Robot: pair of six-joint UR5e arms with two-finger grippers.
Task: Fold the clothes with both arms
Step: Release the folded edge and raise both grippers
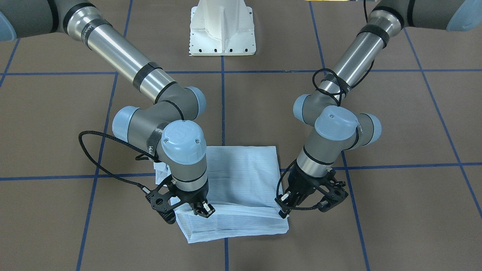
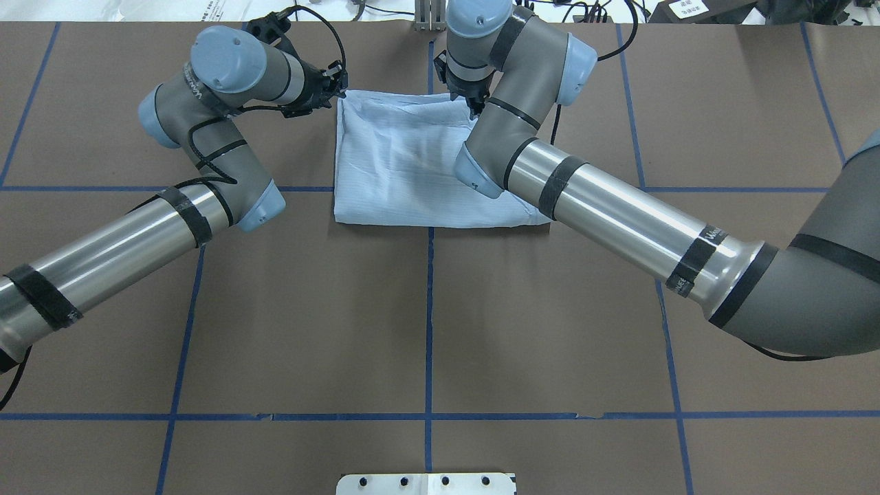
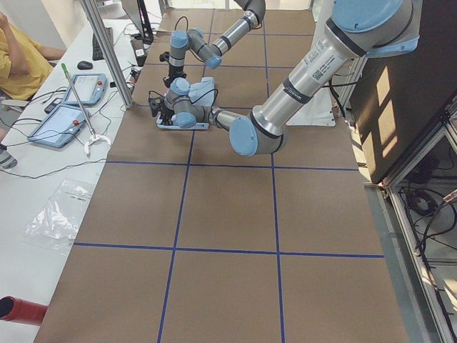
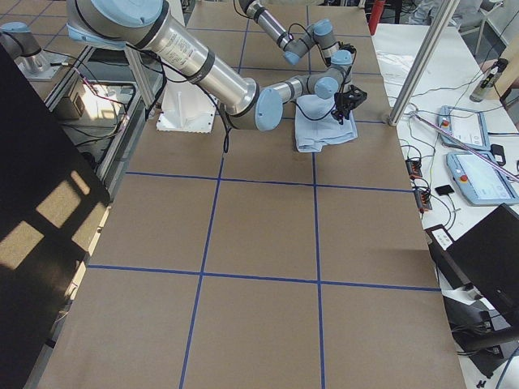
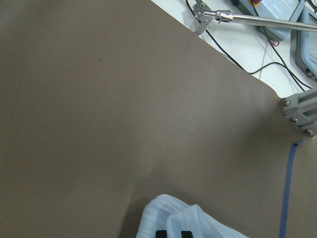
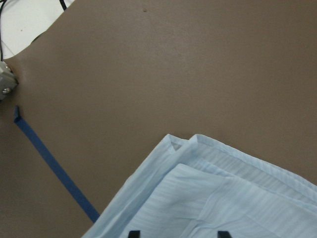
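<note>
The light blue striped shirt (image 1: 241,177) lies folded into a rough rectangle on the brown table, far from the robot's base; it also shows in the overhead view (image 2: 399,165). My left gripper (image 1: 282,212) is at the shirt's far corner on my left side (image 2: 338,88). In the left wrist view its fingertips (image 5: 160,233) stand close together with bunched shirt fabric (image 5: 198,220) between them. My right gripper (image 1: 203,210) is at the shirt's far edge on my right side (image 2: 473,104). In the right wrist view its fingertips (image 6: 132,233) stand a little apart at the shirt (image 6: 223,198), just letting go of the fabric.
The white pedestal base (image 1: 222,30) stands at the robot's side of the table. Blue tape lines (image 2: 430,309) cross the brown surface. Just past the shirt is the table's far edge with a metal post (image 5: 297,111), cables and tablets (image 3: 71,107). A person (image 3: 21,57) sits there.
</note>
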